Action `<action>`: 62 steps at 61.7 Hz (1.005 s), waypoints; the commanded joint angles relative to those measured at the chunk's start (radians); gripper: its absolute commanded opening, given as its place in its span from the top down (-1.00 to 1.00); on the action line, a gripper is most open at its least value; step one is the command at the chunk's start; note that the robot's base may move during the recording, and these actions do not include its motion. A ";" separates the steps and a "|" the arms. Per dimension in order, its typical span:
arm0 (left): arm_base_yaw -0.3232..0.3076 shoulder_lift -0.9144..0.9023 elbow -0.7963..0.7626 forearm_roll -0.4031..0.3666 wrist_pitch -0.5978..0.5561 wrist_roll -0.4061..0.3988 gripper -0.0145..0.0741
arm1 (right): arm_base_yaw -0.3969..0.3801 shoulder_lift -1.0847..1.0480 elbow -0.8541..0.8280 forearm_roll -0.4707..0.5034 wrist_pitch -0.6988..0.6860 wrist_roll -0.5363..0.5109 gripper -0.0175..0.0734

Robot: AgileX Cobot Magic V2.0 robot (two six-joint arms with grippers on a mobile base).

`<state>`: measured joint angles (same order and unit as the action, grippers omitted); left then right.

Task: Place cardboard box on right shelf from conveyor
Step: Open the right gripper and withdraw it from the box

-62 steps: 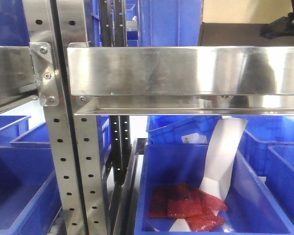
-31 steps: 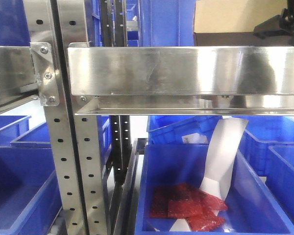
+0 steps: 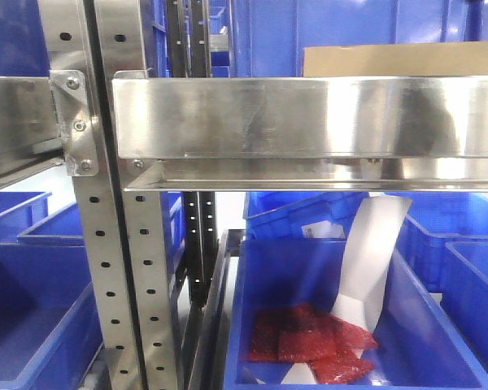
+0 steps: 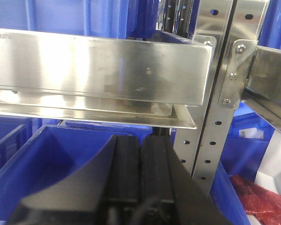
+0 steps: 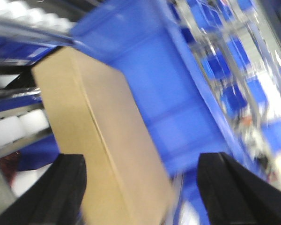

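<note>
The tan cardboard box lies on the right shelf, only its top strip showing above the polished front rail. In the right wrist view, which is blurred, the cardboard box stands just ahead of my right gripper. That gripper is open: its left finger is at the box's edge and its right finger well clear. My left gripper is shut on nothing, low in front of the left shelf. The conveyor is out of view.
Perforated steel uprights divide the two shelves. Blue bins stand below; the one under the right shelf holds red bags and a white paper strip. More blue bins fill the level behind the box.
The box has sunk and shifted left behind the shelf rail. The right gripper, seen at the top right corner before, has left the front view.
</note>
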<state>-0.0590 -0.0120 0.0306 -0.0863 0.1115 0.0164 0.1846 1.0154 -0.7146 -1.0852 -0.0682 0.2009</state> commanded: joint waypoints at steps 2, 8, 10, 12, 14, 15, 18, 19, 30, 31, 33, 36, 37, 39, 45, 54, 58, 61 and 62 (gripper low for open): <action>-0.003 -0.007 -0.003 -0.003 -0.078 -0.001 0.94 | -0.001 -0.090 0.001 0.184 0.084 0.009 -0.56; -0.003 -0.007 -0.003 -0.003 -0.078 -0.001 0.94 | -0.013 -0.170 0.029 0.346 0.166 0.009 -0.24; -0.003 -0.007 -0.003 -0.003 -0.078 -0.001 0.94 | -0.023 -0.194 0.043 0.394 0.174 0.009 -0.10; -0.003 -0.007 -0.003 -0.003 -0.078 -0.001 0.94 | -0.031 -0.212 0.056 0.439 0.175 0.009 0.01; -0.003 -0.007 -0.003 -0.003 -0.078 -0.001 0.94 | -0.043 -0.239 0.075 0.480 0.173 0.009 0.15; -0.003 -0.007 -0.003 -0.003 -0.078 -0.001 0.94 | -0.048 -0.249 0.083 0.494 0.170 0.009 0.21; -0.003 -0.007 -0.003 -0.003 -0.078 -0.001 0.94 | -0.071 -0.288 0.119 0.551 0.157 0.009 0.41; -0.003 -0.007 -0.003 -0.003 -0.078 -0.001 0.94 | -0.077 -0.298 0.129 0.568 0.151 0.009 0.46; -0.003 -0.007 -0.003 -0.003 -0.078 -0.001 0.94 | -0.169 -0.416 0.264 0.805 0.100 0.009 0.55; -0.003 -0.007 -0.003 -0.003 -0.078 -0.001 0.94 | -0.175 -0.424 0.274 0.822 0.093 0.009 0.55; -0.003 -0.007 -0.003 -0.003 -0.078 -0.001 0.94 | -0.188 -0.442 0.295 0.861 0.078 0.009 0.55; -0.003 -0.007 -0.003 -0.003 -0.078 -0.001 0.94 | -0.206 -0.475 0.332 0.908 0.038 0.009 0.55; -0.003 -0.007 -0.003 -0.003 -0.078 -0.001 0.94 | -0.211 -0.491 0.348 0.924 0.025 0.009 0.55; -0.003 -0.007 -0.003 -0.003 -0.078 -0.001 0.94 | -0.215 -0.513 0.371 0.938 -0.008 0.009 0.55; -0.003 -0.007 -0.003 -0.003 -0.078 -0.001 0.94 | -0.216 -0.604 0.453 0.954 -0.094 0.009 0.55; -0.003 -0.007 -0.003 -0.003 -0.078 -0.001 0.94 | -0.216 -0.720 0.525 0.960 -0.106 0.009 0.55; -0.003 -0.007 -0.003 -0.003 -0.078 -0.001 0.94 | -0.216 -0.748 0.541 0.960 -0.104 0.009 0.55; -0.003 -0.007 -0.003 -0.003 -0.078 -0.001 0.94 | -0.216 -0.756 0.549 0.960 -0.104 0.009 0.55; -0.003 -0.007 -0.003 -0.003 -0.078 -0.001 0.94 | -0.216 -0.756 0.550 0.960 -0.104 0.009 0.55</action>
<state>-0.0590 -0.0120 0.0306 -0.0863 0.1115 0.0164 -0.0246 0.2619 -0.1458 -0.1297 -0.0748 0.2073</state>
